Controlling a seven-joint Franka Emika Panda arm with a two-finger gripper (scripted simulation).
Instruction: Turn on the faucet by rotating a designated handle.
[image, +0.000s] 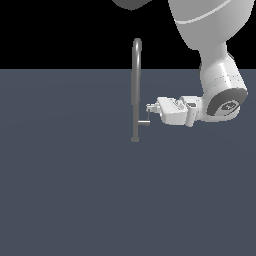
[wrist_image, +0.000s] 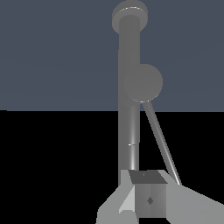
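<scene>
The faucet (image: 135, 85) is a tall grey gooseneck pipe standing on a small round base on the dark floor. It also shows in the wrist view (wrist_image: 130, 113), running lengthwise down the picture. The handle (image: 145, 121) is a short stub low on the pipe, on the exterior view's right, with a thin upright pin at its end. In the wrist view the handle (wrist_image: 142, 83) shows as a round end with the pin slanting toward my fingers. My gripper (image: 149, 107) (wrist_image: 146, 183) lies level, pointing at the pipe, its tips at the pin's top. Its jaws look shut, with the pin beside them, not between them.
The flat dark grey floor (image: 60, 190) spreads around the faucet. My white arm (image: 220, 95) comes in from the upper part of the exterior view's right.
</scene>
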